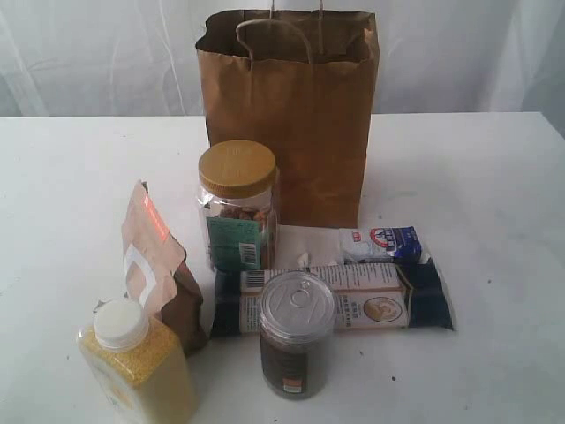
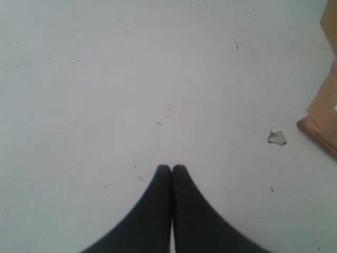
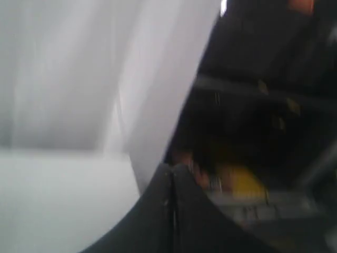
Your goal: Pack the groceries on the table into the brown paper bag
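Observation:
The brown paper bag (image 1: 296, 106) stands upright and open at the back of the white table (image 1: 494, 230). In front of it stand a clear jar (image 1: 237, 208) with a mustard-yellow lid, a brown pouch (image 1: 157, 261) with an orange mark, a yellow-grain bottle (image 1: 137, 367) with a white cap and a silver-lidded dark can (image 1: 296, 336). A long dark-blue-and-white packet (image 1: 353, 296) and a small blue-white packet (image 1: 380, 243) lie flat. Neither arm shows in the exterior view. My left gripper (image 2: 171, 168) is shut and empty over bare table. My right gripper (image 3: 172, 168) is shut and empty.
A small white crumb (image 2: 277, 138) lies on the table beside a brown edge (image 2: 321, 118) in the left wrist view. White curtain (image 1: 97, 53) hangs behind the table. The right wrist view is blurred, with dark equipment (image 3: 263, 105) beyond the table's edge.

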Tool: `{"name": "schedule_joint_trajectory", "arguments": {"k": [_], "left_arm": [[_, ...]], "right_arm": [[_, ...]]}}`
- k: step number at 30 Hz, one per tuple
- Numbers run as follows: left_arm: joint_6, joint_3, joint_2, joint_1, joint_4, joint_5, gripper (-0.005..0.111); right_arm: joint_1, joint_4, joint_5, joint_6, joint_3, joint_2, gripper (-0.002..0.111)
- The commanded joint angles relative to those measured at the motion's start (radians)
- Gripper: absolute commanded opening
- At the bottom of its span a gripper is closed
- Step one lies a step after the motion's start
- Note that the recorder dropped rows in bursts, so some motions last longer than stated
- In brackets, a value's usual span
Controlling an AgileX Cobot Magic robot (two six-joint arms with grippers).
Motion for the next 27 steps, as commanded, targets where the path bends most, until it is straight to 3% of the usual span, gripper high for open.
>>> {"name": "schedule_joint_trajectory", "arguments": {"k": [1,3,6,11,13,16,19,23,25,27], "left_arm": [[-0.004,0.003,-0.004,0.0,-0.006,-0.004,0.0],[-0.004,0.003,-0.004,0.0,-0.006,-0.004,0.0],[-0.004,0.003,-0.004,0.0,-0.006,-0.004,0.0],[-0.004,0.003,-0.004,0.0,-0.006,-0.004,0.0],[-0.004,0.003,-0.004,0.0,-0.006,-0.004,0.0],[-0.004,0.003,-0.004,0.0,-0.006,-0.004,0.0],[-0.004,0.003,-0.004,0.0,-0.006,-0.004,0.0],[-0.004,0.003,-0.004,0.0,-0.006,-0.004,0.0],[-0.004,0.003,-0.004,0.0,-0.006,-0.004,0.0],[-0.004,0.003,-0.004,0.0,-0.006,-0.004,0.0]], "right_arm": [[0.005,0.05,0.433,-0.012,0.007,0.215,0.0],[0.017,0.169,0.494,-0.037,0.001,0.251,0.0],[0.046,0.482,0.53,-0.293,0.001,0.241,0.0],[0.155,1.317,0.716,-1.065,0.027,0.225,0.0],[0.223,1.433,0.716,-1.191,0.054,0.227,0.0],[0.305,1.391,0.674,-1.198,0.091,0.227,0.001],[0.445,1.383,0.67,-1.292,0.128,0.229,0.027],[0.554,1.336,0.508,-1.297,0.155,0.238,0.078],[0.596,1.336,0.458,-1.3,0.159,0.264,0.087],[0.629,1.336,0.456,-1.325,0.159,0.298,0.087]]}}
